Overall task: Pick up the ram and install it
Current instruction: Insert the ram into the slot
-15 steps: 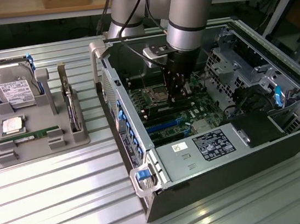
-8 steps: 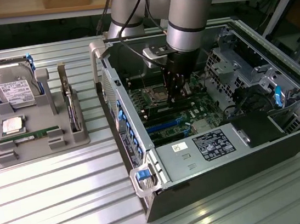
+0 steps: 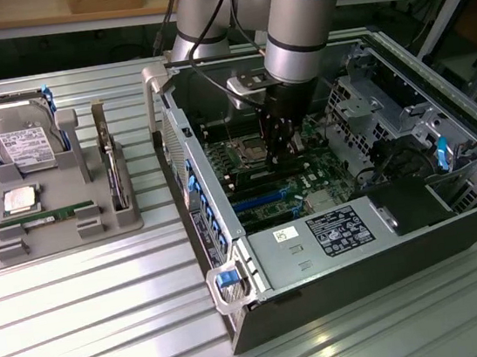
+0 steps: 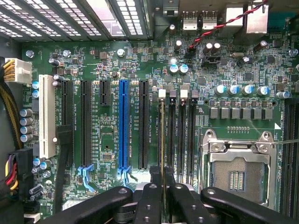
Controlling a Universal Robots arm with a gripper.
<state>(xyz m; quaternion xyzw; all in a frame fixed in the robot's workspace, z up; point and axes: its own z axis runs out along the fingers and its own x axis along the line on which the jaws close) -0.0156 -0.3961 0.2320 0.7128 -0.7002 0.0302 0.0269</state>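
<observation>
My gripper (image 4: 162,192) is shut on the ram (image 4: 162,140), which shows edge-on as a thin line between the black fingers (image 4: 148,198). The ram lines up with the outermost of the black memory slots (image 4: 180,133), the one nearest the long expansion slots. I cannot tell whether it touches the slot or hangs just above it. In the exterior view the gripper (image 3: 278,157) reaches down into the open computer case (image 3: 233,267), over the middle of the green motherboard (image 3: 309,178).
An open processor socket (image 4: 238,172) lies beside the memory slots, and a blue expansion slot (image 4: 123,123) on their other side. At the exterior view's left, a grey tray (image 3: 62,241) holds a hard drive (image 3: 22,136), a silver chip (image 3: 20,200), a green stick (image 3: 46,217) and a bracketed card (image 3: 113,173).
</observation>
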